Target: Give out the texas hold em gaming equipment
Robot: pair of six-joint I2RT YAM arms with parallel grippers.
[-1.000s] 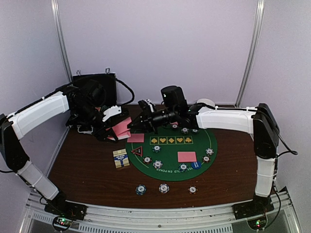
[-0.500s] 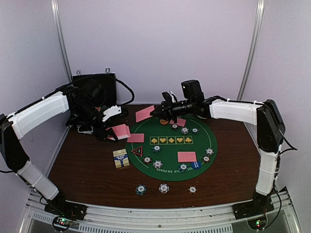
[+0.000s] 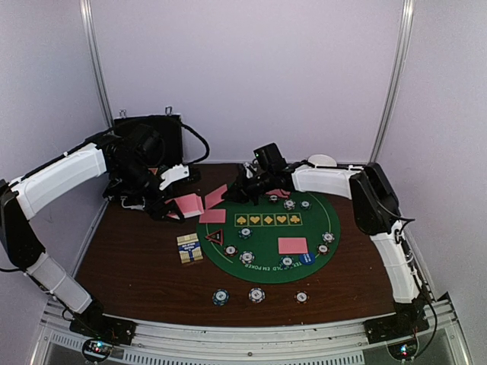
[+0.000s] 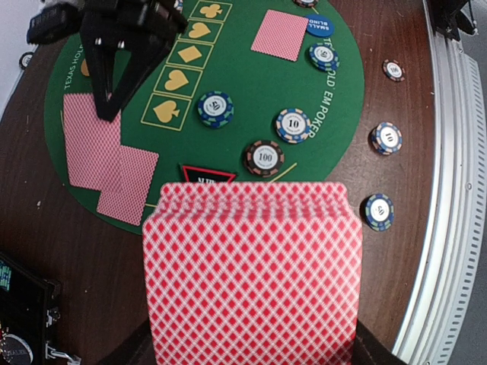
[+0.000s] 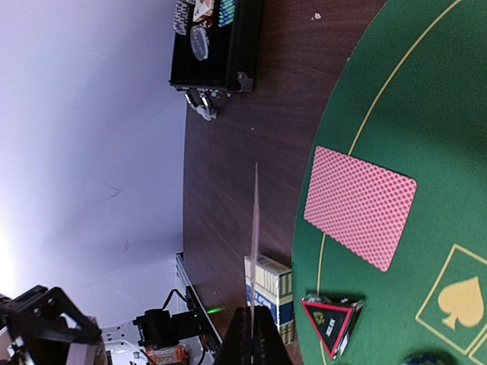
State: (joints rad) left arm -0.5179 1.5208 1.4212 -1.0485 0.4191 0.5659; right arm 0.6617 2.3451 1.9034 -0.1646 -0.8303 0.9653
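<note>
The left gripper (image 3: 170,204) clamps the deck (image 4: 251,266) above the table's (image 3: 129,258) far-left part, presented for drawing. The right gripper (image 5: 252,319) pinches one card (image 5: 255,228) edge-on over the mat's (image 3: 262,237) far-left rim beside a dealt card (image 5: 360,207), probably completing a hand.

We count poker chips (image 3: 247,258): twelve. Loose pink-backed cards (image 3: 293,245): four, as far as we can see. Deck of the same cards (image 4: 251,274): one. Disc buttons: two, one blue (image 3: 306,258) and one orange (image 3: 273,198). Red-black triangle marker (image 3: 214,236): one. Card box (image 3: 189,248): one. Round green poker mat (image 3: 266,239): one. Black case (image 5: 217,46): one. White bowls (image 3: 323,160): one stack, and we cannot tell how many it holds.
</note>
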